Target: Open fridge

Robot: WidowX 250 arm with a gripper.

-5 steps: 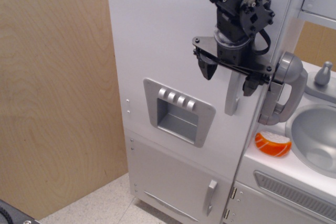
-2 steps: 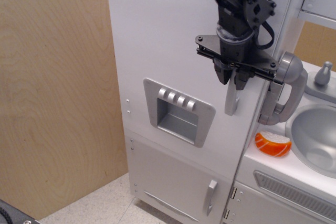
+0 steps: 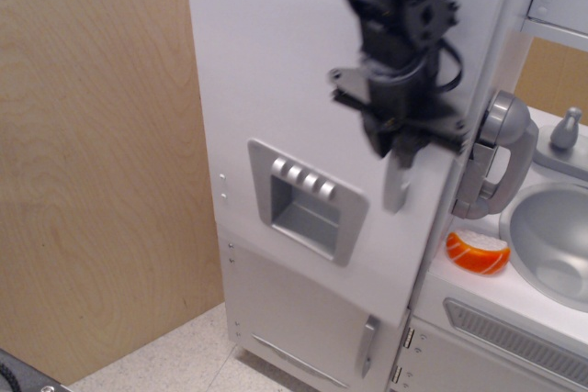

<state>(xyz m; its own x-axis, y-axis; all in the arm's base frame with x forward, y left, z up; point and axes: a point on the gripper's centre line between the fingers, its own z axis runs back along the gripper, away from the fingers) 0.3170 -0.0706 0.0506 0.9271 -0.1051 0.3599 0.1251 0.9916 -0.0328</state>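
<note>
The tall white fridge (image 3: 276, 61) fills the middle of the view. Its big door carries a recessed dispenser panel (image 3: 306, 201) with several buttons and a long vertical silver handle (image 3: 397, 185) near its right edge. My black gripper (image 3: 397, 147) comes down from the top and is shut on the handle, with the handle's lower end showing below the fingers. The big door stands slightly ajar, its right edge swung a little out from the cabinet. The shelves inside are hidden.
A small lower door with a short handle (image 3: 367, 344) sits under the big door. A grey toy phone (image 3: 496, 158) hangs just right of the gripper. An orange and white item (image 3: 477, 252) lies on the counter beside a metal sink (image 3: 551, 240). A wooden wall (image 3: 92, 162) stands to the left.
The gripper went from open around the handle to shut on it. It then moved left and outward, and the big door with its dispenser panel has swung slightly open.
</note>
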